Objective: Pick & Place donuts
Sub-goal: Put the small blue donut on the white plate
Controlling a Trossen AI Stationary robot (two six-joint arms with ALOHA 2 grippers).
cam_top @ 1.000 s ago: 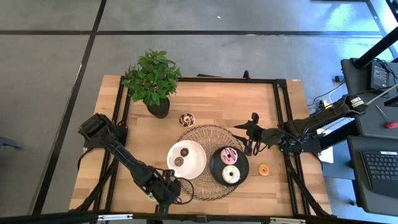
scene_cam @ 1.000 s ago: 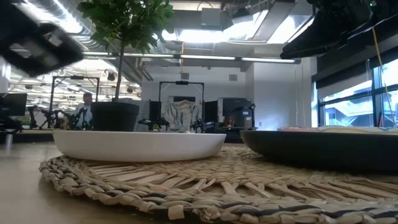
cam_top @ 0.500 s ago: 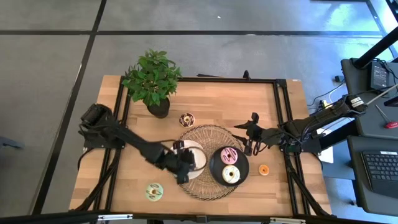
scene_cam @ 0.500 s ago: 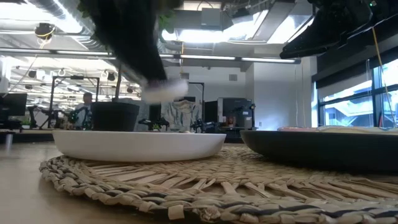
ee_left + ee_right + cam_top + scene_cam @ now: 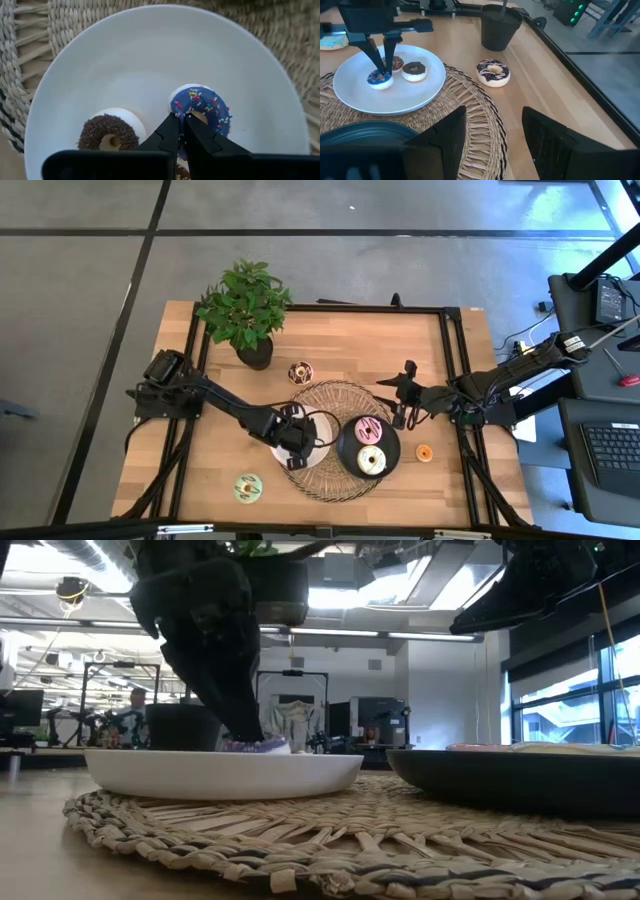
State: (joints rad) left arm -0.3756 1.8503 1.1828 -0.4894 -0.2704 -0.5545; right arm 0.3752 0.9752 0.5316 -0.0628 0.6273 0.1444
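Note:
My left gripper [image 5: 181, 119] reaches down into the white plate [image 5: 150, 60] on the woven mat [image 5: 335, 405], shut on a small blue-purple iced donut [image 5: 202, 107]. A chocolate donut [image 5: 107, 132] and a brown sprinkled one [image 5: 396, 63] lie flat in the same plate. The black plate [image 5: 345, 450] holds a pink donut [image 5: 368, 429] and a cream donut [image 5: 371, 461]. A green donut [image 5: 247, 488], a chocolate-sprinkled donut [image 5: 300, 372] and a tiny orange one [image 5: 424, 452] lie on the table. My right gripper [image 5: 402, 395] waits open beside the mat's right edge. My left gripper has its nearly closed fingertips on the blue-purple donut's ring at the side nearest the chocolate donut [image 5: 176, 106]. The fingers come steeply from above, slanting from the table's left. The donut is held slightly tilted with its iced side up, just above the white plate's floor.
A potted plant [image 5: 246, 308] stands at the table's far left. Bare wood lies along the near edge around the green donut and on the far side of the mat. Black frame rails [image 5: 450, 370] run along the table's sides.
My left gripper has swung from the table's near edge, by the green donut, toward the right and far side to the white plate, carrying the blue-purple donut. Half a second ago the donut hung above the plate; now it is just above the plate's floor.

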